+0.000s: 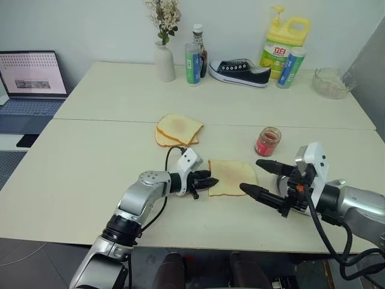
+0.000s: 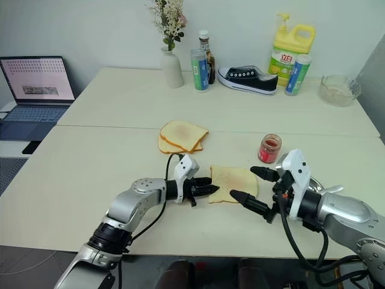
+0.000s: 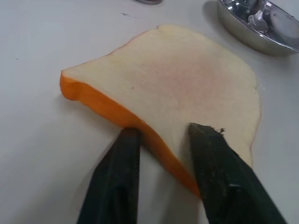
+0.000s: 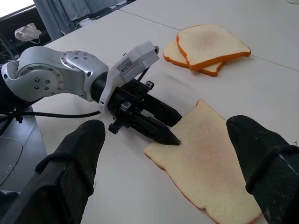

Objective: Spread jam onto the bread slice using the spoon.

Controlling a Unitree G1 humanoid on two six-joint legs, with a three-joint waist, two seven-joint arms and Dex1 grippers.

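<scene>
Bread slice point(image 1: 231, 176) lies flat, its edge between parted left fingers point(image 3: 210, 154); right fingers point(image 4: 261, 158) spread wide.

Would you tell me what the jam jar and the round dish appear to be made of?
The jam jar looks like clear glass: red jam shows through its wall. The round dish looks like polished steel, silvery with bright reflections, though another shiny metal is possible.
</scene>
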